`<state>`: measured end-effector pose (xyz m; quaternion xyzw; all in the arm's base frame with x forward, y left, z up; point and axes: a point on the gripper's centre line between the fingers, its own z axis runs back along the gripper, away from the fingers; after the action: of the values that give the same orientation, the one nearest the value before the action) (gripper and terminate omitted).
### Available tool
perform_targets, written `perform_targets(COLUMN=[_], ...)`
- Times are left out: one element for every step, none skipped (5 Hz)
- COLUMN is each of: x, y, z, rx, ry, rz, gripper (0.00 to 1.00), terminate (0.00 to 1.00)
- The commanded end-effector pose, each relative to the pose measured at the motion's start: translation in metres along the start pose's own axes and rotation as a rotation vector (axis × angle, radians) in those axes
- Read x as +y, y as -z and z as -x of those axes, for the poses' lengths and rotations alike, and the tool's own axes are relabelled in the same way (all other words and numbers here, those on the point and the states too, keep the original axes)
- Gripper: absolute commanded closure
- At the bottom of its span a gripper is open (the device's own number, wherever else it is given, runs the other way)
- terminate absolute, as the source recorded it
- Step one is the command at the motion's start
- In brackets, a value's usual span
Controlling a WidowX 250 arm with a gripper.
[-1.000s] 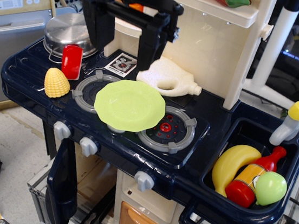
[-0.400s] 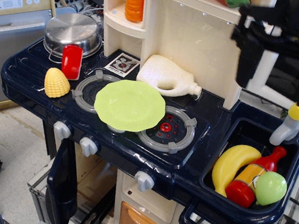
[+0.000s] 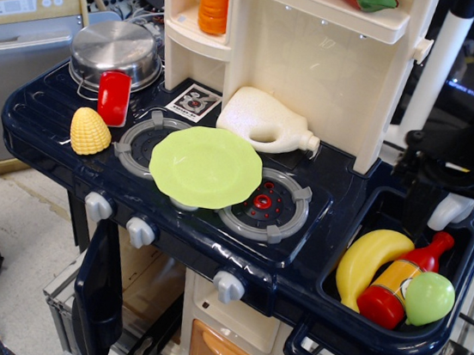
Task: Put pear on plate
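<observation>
The light-green pear (image 3: 429,298) lies in the dark blue sink basin (image 3: 389,209) at the right, against a red bottle (image 3: 396,288) and beside the yellow banana (image 3: 365,261). The light-green plate (image 3: 206,167) lies flat over the two stove burners, well left of the pear. My black gripper (image 3: 461,221) hangs blurred above the back of the basin, up and behind the pear. Its jaws stand apart and hold nothing. It covers the top of the white faucet (image 3: 449,209).
A cream jug (image 3: 265,122) lies behind the plate. A steel pot (image 3: 114,50), a red cup (image 3: 113,97) and a corn cob (image 3: 89,131) sit at the left. A cream shelf unit (image 3: 320,66) rises behind the stove. The burner ring (image 3: 272,206) shows right of the plate.
My gripper has swung from the upper left, over the pot side, across to the right and come down over the sink basin. The pear and plate have not moved.
</observation>
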<state>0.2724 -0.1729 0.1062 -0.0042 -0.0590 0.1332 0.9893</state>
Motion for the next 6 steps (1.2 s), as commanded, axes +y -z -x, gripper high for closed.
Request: perform_targets(x=[-0.012, -0.018, -0.012, -0.009, -0.009, -0.01], y=[0.012, 0.025, 0.04, 0.046, 0.054, 0.062], z=[-0.007, -0.01, -0.013, -0.016, -0.012, -0.013], rx=[-0.057, -0.092, -0.103, -0.095, -0.107, -0.115], ry=[0.084, 0.092, 0.133, 0.146, 0.143, 0.154], rz=[0.045, 0.037, 0.012, 0.029, 0.037, 0.036], gripper=[0.0, 0.0, 0.0, 0.0, 0.0, 0.0], terminate=[0.0, 0.0, 0.0, 0.0, 0.0, 0.0])
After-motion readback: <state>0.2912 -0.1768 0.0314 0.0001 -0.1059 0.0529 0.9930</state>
